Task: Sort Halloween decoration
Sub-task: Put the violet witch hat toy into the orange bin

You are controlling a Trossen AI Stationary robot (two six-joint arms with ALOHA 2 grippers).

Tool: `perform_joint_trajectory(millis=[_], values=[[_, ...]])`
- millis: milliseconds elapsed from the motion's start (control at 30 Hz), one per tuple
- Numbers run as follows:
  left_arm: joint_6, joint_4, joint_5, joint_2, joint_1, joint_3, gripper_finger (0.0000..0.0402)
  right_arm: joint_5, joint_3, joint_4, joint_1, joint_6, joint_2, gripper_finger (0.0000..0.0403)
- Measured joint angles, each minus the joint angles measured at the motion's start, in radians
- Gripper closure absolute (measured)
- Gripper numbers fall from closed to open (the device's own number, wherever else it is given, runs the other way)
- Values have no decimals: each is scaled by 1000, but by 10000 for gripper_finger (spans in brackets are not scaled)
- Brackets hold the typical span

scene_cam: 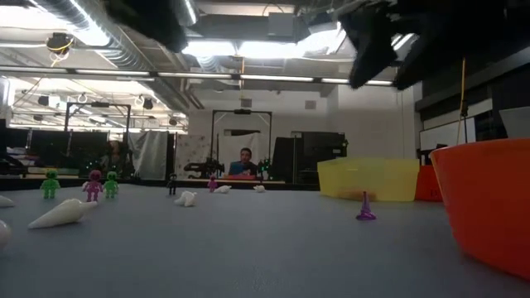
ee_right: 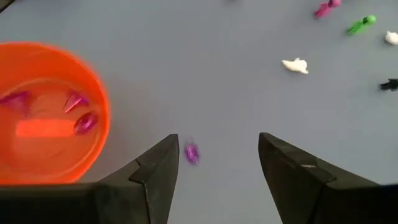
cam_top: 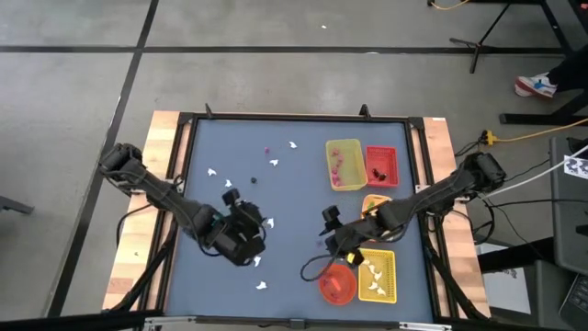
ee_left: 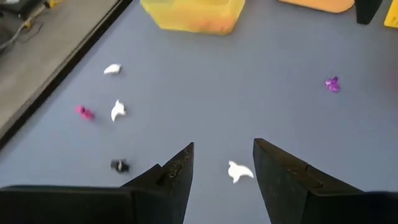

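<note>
Small Halloween decoration pieces lie loose on the blue-grey table (cam_top: 294,198): white ghosts (cam_top: 274,163), a pink bit (cam_top: 267,151) and a dark bit (cam_top: 253,180). My left gripper (cam_top: 259,230) hovers open at centre-left. In its wrist view a white ghost (ee_left: 239,171) lies on the table between its fingers (ee_left: 224,149), untouched. My right gripper (cam_top: 327,241) hovers open near the orange bowl (cam_top: 337,283). A purple piece (ee_right: 191,152) lies on the table between its fingers (ee_right: 217,140), untouched. The bowl (ee_right: 43,112) holds purple pieces.
A yellow tray (cam_top: 344,164) and a red tray (cam_top: 381,165) stand at the far right, with an orange tray (cam_top: 377,200) nearer. A yellow tray (cam_top: 378,276) with white ghosts stands beside the bowl. Green and pink figures (scene_cam: 93,186) stand on the far left.
</note>
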Motion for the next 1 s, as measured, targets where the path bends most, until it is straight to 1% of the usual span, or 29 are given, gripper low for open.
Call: perform_joint_trajectory(millis=[133,300,467,567,1000], values=[[-104,6,-8,-6,-45,-51,251,-61,0,21,-38,0,54,182],[-189,31,-7,-4,-72,-88,251,-116,0,29,-85,0,111,182],[-196,49,-26,-4,-85,-89,251,-211,0,55,-120,1,164,182],[-197,51,-30,-4,-84,-89,251,-240,0,61,-125,-2,189,182],[-198,72,-32,-4,-83,-89,251,-242,0,74,-122,-9,267,182]])
